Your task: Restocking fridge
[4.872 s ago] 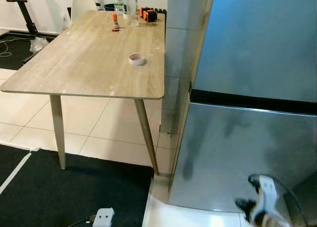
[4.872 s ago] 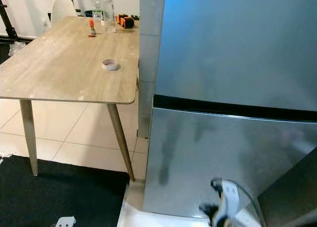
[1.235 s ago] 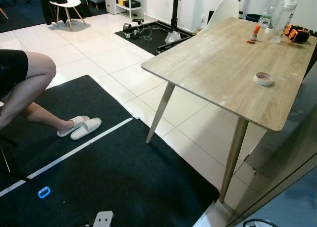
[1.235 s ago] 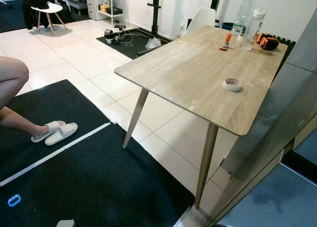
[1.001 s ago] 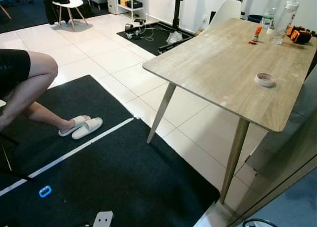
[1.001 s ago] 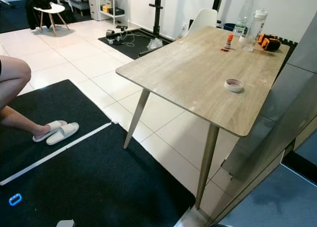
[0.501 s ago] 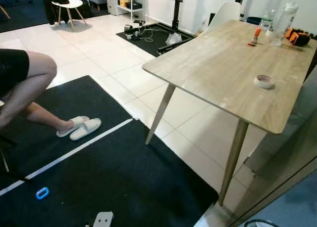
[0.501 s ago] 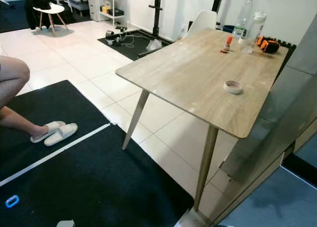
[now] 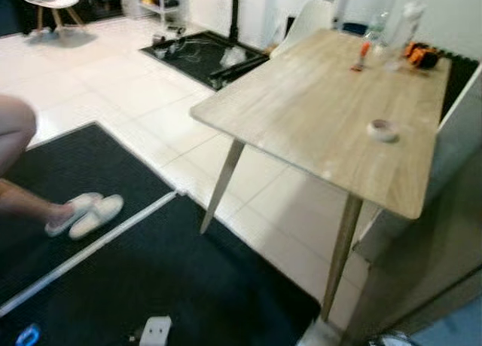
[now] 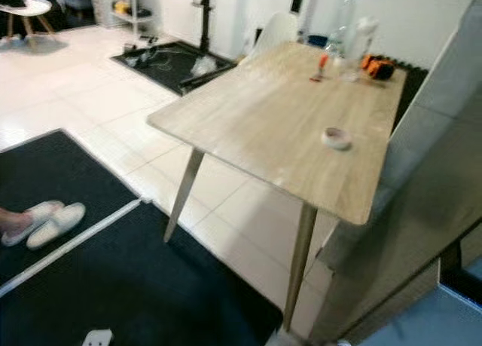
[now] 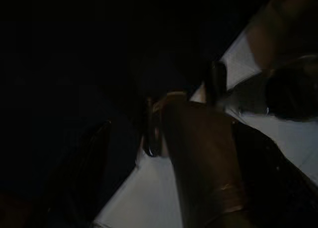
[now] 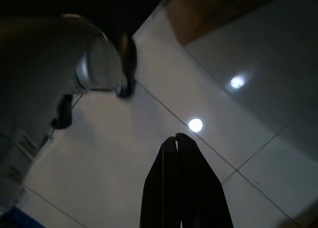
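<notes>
With the right tool pressed together, empty, hanging over pale floor tiles, and the left tool's state impossible to tell, the bottles sit far ahead on the surface, so blurred walking risks clipping its leg.

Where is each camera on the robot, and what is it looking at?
Left eye view: on the head, looking down at the table, black mat and a person's leg.
Right eye view: beside it, sharing the same table, tape roll and slippers.
Left wrist view: on the left arm, very dark; little can be made out.
Right wrist view: on the right arm, looking along the right gripper, its fingers together, at white floor tiles.
</notes>
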Tool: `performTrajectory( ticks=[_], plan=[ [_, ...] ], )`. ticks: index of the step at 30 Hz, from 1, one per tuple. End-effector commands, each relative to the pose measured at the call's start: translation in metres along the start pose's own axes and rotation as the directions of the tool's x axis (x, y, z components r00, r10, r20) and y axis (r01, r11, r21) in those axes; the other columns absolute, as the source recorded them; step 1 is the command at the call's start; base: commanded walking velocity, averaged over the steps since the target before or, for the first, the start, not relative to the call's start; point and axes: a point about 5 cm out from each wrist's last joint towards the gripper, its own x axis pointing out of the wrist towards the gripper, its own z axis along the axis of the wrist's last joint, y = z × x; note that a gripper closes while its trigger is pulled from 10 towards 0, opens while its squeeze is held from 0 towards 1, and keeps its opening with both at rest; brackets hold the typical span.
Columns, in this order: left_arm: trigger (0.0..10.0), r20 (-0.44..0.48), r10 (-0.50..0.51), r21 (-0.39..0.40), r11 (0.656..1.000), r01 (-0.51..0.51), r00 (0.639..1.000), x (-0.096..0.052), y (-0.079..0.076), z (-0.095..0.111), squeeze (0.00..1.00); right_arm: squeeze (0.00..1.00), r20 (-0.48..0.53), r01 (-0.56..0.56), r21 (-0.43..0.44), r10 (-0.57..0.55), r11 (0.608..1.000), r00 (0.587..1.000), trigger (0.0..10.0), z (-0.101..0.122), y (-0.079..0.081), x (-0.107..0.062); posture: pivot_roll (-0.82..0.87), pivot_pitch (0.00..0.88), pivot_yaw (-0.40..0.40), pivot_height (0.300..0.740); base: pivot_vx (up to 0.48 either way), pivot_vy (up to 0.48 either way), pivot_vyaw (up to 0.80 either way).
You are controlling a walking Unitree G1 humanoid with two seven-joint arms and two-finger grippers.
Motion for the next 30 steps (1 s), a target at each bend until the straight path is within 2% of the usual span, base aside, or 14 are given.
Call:
performTrajectory(
  ticks=[1, 30],
  plan=[
    [10.0, -0.024, -0.009, -0.002, 1.000, 0.009, 1.000, -0.0002, -0.0023, -0.0062, 0.00, 0.00, 0.022, 0.001, 0.000, -0.001, 1.000, 1.000, 10.0, 0.0067, -0.0011, 0.0003, 0.00, 0.000, -0.063, 0.740, 0.292, 0.000, 0.00],
    [10.0, -0.020, -0.018, -0.002, 1.000, 0.018, 1.000, 0.0005, -0.0035, -0.0044, 0.00, 0.00, 0.028, -0.035, 0.003, 0.035, 0.999, 0.999, 10.0, 0.0092, 0.0040, 0.0018, -0.01, 0.000, -0.064, 0.740, 0.286, 0.000, 0.00]
  ],
)
